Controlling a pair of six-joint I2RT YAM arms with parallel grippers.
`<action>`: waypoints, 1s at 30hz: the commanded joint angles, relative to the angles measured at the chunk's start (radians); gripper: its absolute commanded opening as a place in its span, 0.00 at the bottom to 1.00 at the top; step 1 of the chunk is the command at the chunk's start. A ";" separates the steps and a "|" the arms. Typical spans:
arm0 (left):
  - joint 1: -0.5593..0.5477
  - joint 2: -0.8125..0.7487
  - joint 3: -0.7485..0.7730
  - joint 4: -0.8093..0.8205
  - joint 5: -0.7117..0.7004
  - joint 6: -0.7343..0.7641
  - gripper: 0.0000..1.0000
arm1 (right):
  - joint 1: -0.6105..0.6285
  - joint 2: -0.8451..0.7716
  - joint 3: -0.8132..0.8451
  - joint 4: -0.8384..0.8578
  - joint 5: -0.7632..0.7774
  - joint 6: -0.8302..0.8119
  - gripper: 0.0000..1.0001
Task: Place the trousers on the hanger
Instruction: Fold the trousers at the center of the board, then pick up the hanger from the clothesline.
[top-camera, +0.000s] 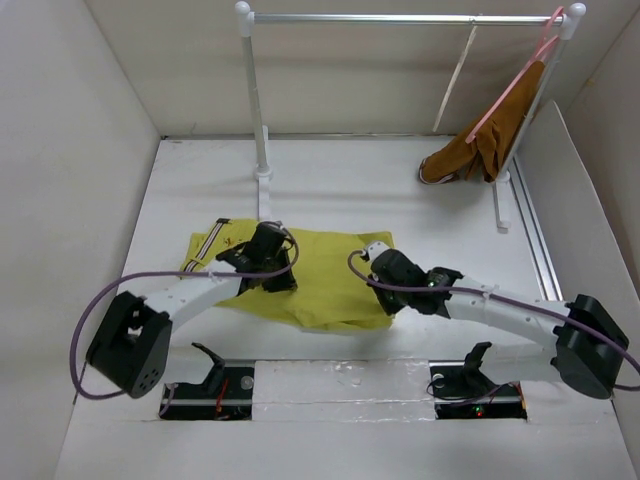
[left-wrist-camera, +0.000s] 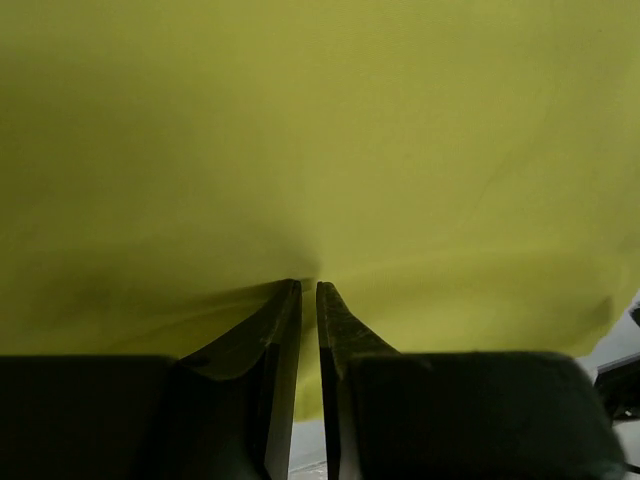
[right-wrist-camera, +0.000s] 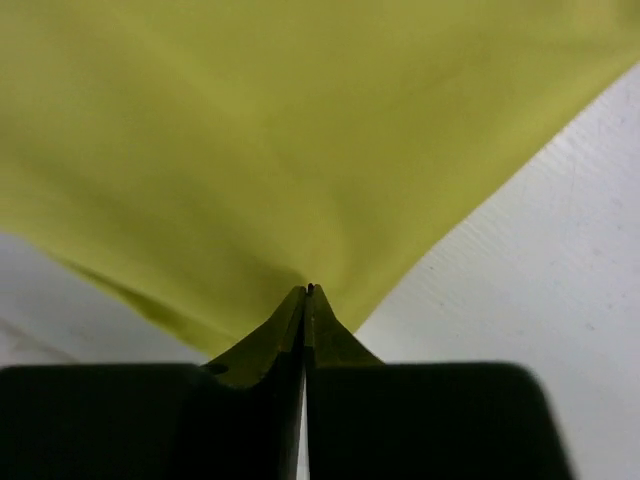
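The yellow-green trousers (top-camera: 325, 275) lie folded flat on the table, with the striped white waistband (top-camera: 213, 240) at the left end. My left gripper (top-camera: 278, 283) is down on the near-left part of the cloth. In the left wrist view its jaws (left-wrist-camera: 309, 288) stand almost together, holding nothing. My right gripper (top-camera: 386, 303) is at the near-right corner. In the right wrist view it (right-wrist-camera: 307, 291) is shut empty over the edge of the trousers (right-wrist-camera: 270, 130). The cream-white hanger (top-camera: 455, 80) hangs from the rail at the back.
A metal rail (top-camera: 400, 18) on white posts spans the back. A pink hanger (top-camera: 515, 75) at its right end carries a rust-brown garment (top-camera: 490, 145). White walls enclose the table (top-camera: 400, 200) at left, right and back.
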 joint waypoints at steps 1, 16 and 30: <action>0.014 -0.146 -0.078 0.044 -0.022 -0.043 0.09 | 0.010 -0.076 0.238 -0.076 -0.025 -0.110 0.12; 0.033 -0.229 -0.048 0.037 0.005 0.006 0.16 | -0.514 0.388 1.669 -0.503 0.156 -0.397 0.69; 0.033 -0.226 -0.044 0.040 0.080 0.069 0.18 | -0.631 0.611 1.730 -0.448 0.184 -0.262 0.70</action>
